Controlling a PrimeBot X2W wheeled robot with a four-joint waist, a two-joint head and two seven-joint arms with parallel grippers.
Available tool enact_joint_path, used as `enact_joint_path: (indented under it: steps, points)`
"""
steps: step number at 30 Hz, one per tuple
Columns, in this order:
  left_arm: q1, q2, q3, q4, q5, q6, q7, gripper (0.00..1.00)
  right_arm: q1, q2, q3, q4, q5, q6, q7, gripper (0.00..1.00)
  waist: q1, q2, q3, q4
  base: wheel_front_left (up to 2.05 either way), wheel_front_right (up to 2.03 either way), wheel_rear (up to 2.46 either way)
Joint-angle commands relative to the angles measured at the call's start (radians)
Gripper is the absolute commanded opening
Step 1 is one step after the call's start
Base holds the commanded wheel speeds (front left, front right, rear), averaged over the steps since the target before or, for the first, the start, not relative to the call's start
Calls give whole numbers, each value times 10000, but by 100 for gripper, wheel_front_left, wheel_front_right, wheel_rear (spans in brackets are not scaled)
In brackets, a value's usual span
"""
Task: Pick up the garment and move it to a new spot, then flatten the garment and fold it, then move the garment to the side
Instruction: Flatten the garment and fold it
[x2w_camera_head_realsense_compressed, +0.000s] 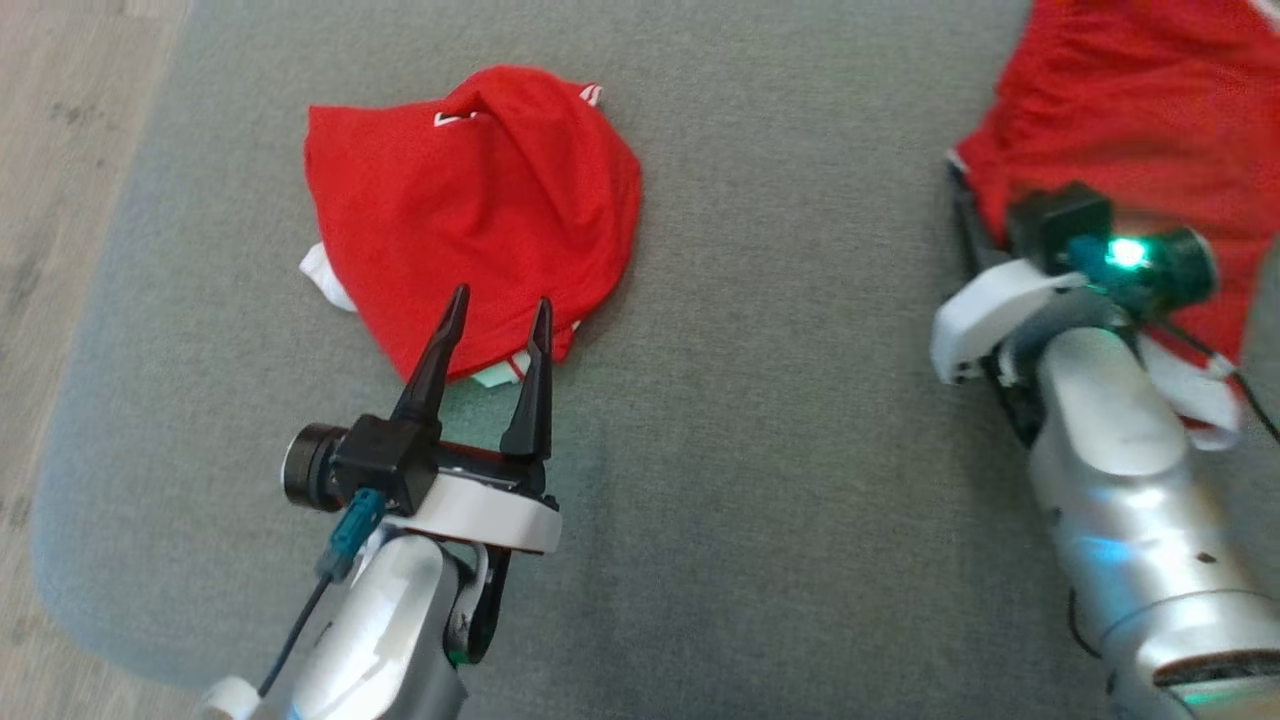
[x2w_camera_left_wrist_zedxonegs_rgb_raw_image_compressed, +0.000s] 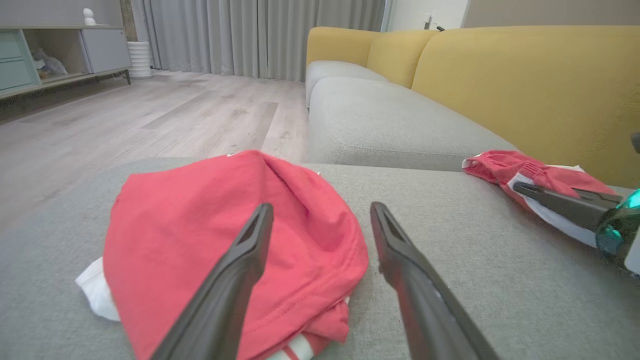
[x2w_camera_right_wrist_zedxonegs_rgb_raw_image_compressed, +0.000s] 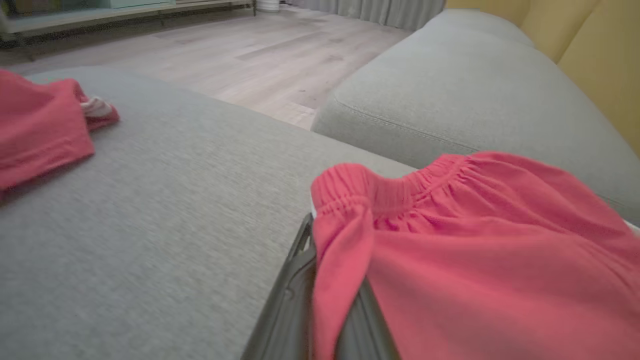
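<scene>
You're pinching the red shorts (x2w_camera_right_wrist_zedxonegs_rgb_raw_image_compressed: 475, 240) by the waistband edge with your right gripper (x2w_camera_right_wrist_zedxonegs_rgb_raw_image_compressed: 325, 240) at two o'clock on the grey cushion (x2w_camera_head_realsense_compressed: 780, 400), left gripper (x2w_camera_head_realsense_compressed: 497, 305) hanging spread at seven, and I'm thinking that thin bite is risking a slip when lifting.

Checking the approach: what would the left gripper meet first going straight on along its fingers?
Most likely the crumpled red garment, lying just ahead of the left gripper; its height above the cloth is unclear.

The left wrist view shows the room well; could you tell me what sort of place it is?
Probably a home living room: a yellow sofa, long grey curtains, a wood-look floor and a low sideboard.
</scene>
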Motion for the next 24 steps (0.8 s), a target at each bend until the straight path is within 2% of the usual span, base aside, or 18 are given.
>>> enact_joint_path:
  steps: [1, 6, 11, 13, 20, 24]
  points:
    - [-167, 55, 341, -251, 93, -13, -95, 100, -367, 232, 709, -214, 260, -7, -205, 0, 0, 0, -136, -146, 0, 0, 0]
    - [-149, 55, 318, -191, 133, -72, -95, 100, 6, 275, 3819, -317, 2028, -7, -311, 0, 0, 0, -370, -216, 0, 0, 0]
    - [-61, 55, 280, -150, 146, -73, -95, 100, 105, 278, 5705, -390, 3385, -7, -87, 0, 0, 0, -558, -223, 0, 0, 0]
    - [-5, 55, 271, -126, 154, -73, -95, 100, 69, 279, 5995, -247, 3603, -7, 9, 100, 0, 0, -643, -217, 0, 0, 0]
    - [163, 55, 369, -50, 169, -44, -95, 100, 107, 280, 5919, -218, 4315, -7, -128, 100, 0, 0, -981, -314, 0, 0, 0]
    - [337, 55, 520, -49, 208, -29, -95, 100, 200, 279, 5353, -559, 4635, -7, -257, 100, 0, 0, -1255, -510, 0, 0, 0]
